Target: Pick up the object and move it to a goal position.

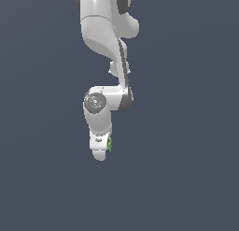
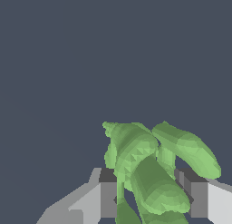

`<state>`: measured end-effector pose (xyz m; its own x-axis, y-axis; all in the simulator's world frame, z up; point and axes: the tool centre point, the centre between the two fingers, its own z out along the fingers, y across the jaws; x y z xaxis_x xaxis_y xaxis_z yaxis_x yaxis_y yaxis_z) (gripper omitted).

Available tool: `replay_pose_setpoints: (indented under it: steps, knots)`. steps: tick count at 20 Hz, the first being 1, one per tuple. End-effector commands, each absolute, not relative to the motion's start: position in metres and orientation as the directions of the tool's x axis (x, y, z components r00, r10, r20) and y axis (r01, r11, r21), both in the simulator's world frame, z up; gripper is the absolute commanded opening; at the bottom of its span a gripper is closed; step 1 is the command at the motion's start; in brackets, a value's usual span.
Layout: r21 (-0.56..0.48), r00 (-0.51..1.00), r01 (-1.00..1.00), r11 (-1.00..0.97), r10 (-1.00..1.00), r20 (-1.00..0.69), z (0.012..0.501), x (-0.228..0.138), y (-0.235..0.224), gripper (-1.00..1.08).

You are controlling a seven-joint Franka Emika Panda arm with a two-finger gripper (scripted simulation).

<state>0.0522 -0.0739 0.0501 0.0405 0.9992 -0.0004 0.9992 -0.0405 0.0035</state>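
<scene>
Between the gripper's two grey fingers sits the green figurine, clamped from both sides; in the exterior view only a green sliver peeks beside the gripper.

No text, label, brand, number or sign can be read in either view. The white arm bears only a few tiny dark specks near its lower end, too small to tell as letters, and the green figurine and the plain dark backdrop carry no markings.
</scene>
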Motion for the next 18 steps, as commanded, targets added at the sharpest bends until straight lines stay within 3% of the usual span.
replay_pose_setpoints:
  steps: [1, 10, 18]
  knots:
    - [0.0, 0.041, 0.999, -0.041, 0.999, 0.0, 0.048, 0.051, -0.074, -1.0]
    - [0.002, 0.041, 0.999, -0.041, 0.999, 0.0, 0.057, 0.051, -0.074, -1.0]
    - [0.002, 0.04, 0.999, -0.04, 0.999, -0.001, 0.102, 0.049, -0.075, -1.0]
